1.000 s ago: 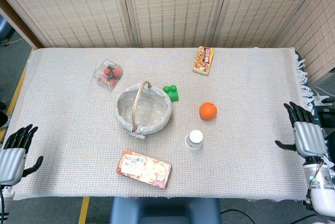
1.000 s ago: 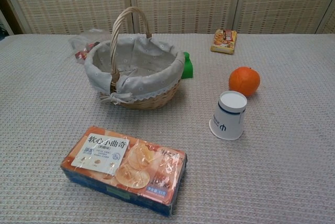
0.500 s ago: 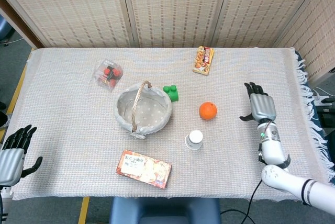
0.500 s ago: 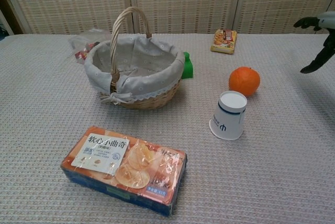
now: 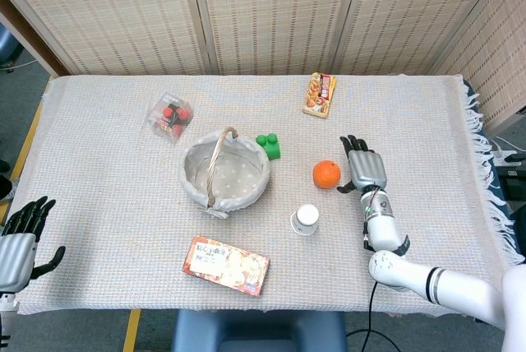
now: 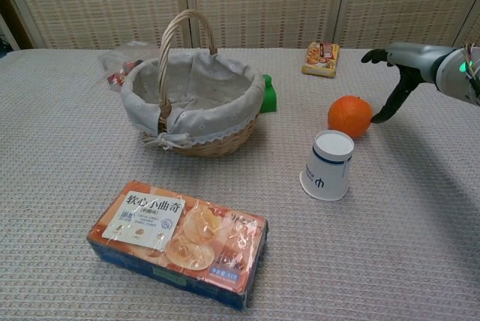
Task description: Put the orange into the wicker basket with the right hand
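Note:
The orange (image 5: 326, 173) (image 6: 350, 115) lies on the cloth right of the wicker basket (image 5: 195, 182) (image 6: 225, 141), which has a pale lining and an upright handle. My right hand (image 5: 365, 170) (image 6: 401, 67) hovers open just to the right of the orange, palm down, its thumb reaching down close beside the fruit. It holds nothing. My left hand (image 5: 18, 241) hovers open at the table's near left corner, far from everything.
A white paper cup (image 5: 306, 220) (image 6: 328, 164) stands just in front of the orange. A green block (image 5: 269, 145) sits behind the basket, a cookie box (image 5: 226, 265) (image 6: 178, 241) near the front edge, a snack pack (image 5: 320, 94) and a clear container (image 5: 169, 117) farther back.
My right hand has swept in from the table's right edge to a spot just beside the orange. The left hand and all objects have stayed put.

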You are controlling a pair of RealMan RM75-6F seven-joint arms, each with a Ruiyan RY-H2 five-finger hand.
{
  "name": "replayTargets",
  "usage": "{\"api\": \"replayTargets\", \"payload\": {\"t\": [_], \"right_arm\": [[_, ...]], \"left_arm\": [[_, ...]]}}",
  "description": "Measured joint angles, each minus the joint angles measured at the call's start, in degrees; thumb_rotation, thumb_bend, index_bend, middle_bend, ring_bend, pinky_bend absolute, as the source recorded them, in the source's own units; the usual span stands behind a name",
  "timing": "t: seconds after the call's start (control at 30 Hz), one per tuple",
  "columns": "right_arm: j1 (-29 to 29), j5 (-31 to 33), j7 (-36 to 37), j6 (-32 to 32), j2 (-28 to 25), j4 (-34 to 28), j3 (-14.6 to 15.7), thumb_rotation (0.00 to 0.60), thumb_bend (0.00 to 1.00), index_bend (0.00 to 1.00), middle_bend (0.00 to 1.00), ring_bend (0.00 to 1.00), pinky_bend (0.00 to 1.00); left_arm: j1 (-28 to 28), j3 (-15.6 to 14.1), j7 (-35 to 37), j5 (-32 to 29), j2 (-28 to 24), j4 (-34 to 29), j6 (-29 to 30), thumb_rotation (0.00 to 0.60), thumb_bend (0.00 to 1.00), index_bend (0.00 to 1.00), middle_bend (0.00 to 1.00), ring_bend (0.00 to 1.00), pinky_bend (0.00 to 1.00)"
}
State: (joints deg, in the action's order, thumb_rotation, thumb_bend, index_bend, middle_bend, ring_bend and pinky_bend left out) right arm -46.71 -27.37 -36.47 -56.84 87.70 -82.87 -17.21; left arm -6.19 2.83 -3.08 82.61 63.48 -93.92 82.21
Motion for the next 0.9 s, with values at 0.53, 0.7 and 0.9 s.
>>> {"api": "replayTargets", "payload": {"t": [0.53,0.7,0.9], "right_arm": [[-4.4,1.6,-0.6,2.6,11.6,13.5,1.2,0.6,0.27,0.22,0.22,0.21,0.47],[-5.0,0.2,0.6,0.2,15.2,16.8,0.2,0.6,0.34,0.25,0.58,0.59,0.76],[-4.5,-2.7,3.0,-1.7,15.7,16.4,-0.8,0.6,0.34,0.28,0.69,0.67,0.8]], "left_arm": [[-0.3,-0.1,1.5,-0.4,-0.6,-0.6,-1.0,0.6,0.34,0.0,0.0,0.0,0.1],[-0.2,-0.1,2.1,-0.5,-0.8,-0.7,-1.1,0.6,0.33,0.0,0.0,0.0,0.1],[-0.2,-0.1,2.3,-0.6,-0.9,-0.8,-0.9,0.6,0.34,0.0,0.0,0.0,0.1]]}}
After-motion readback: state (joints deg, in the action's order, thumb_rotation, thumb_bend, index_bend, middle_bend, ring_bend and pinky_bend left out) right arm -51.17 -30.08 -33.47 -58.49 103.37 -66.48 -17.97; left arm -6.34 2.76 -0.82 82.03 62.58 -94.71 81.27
